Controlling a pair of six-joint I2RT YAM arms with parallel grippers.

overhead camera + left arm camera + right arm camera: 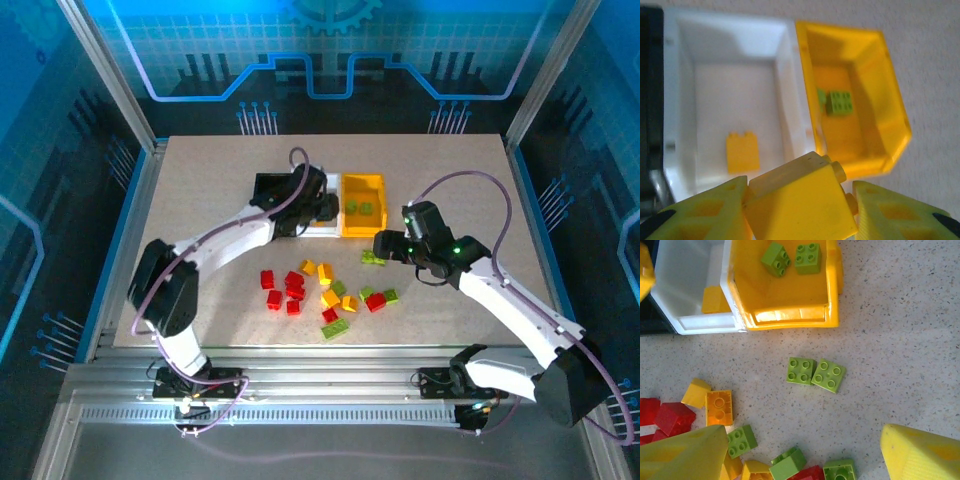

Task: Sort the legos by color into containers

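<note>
Far left of the bin row, the black bin (262, 181) is not the target of either arm right now.

Your left gripper (318, 207) hangs over the white bin (735, 30), jaws narrow and clamped on a yellow brick (799, 197) held between the pads. One loose yellow brick (743, 152) already lies on that bin's floor, so yellows go here. The step in hand looks like the drop. Next move: open the jaws while the brick is inside the white walls, not over the divider to its right.

The yellow-orange bin (790, 317) at the right end holds two green bricks (807, 257).

Near of the bins, the unsorted pile (325, 295) of red, yellow and green bricks sits mid-table (200, 180), with the reds at its left.

Your right gripper (384, 246) hovers with its jaws wide and nothing in them, above a green pair (815, 373) lying flat and touching each other just near of the yellow-orange bin. For that arm, the next move looks like descending and closing on one green. With the two touching, you risk nudging or grabbing both.
</note>
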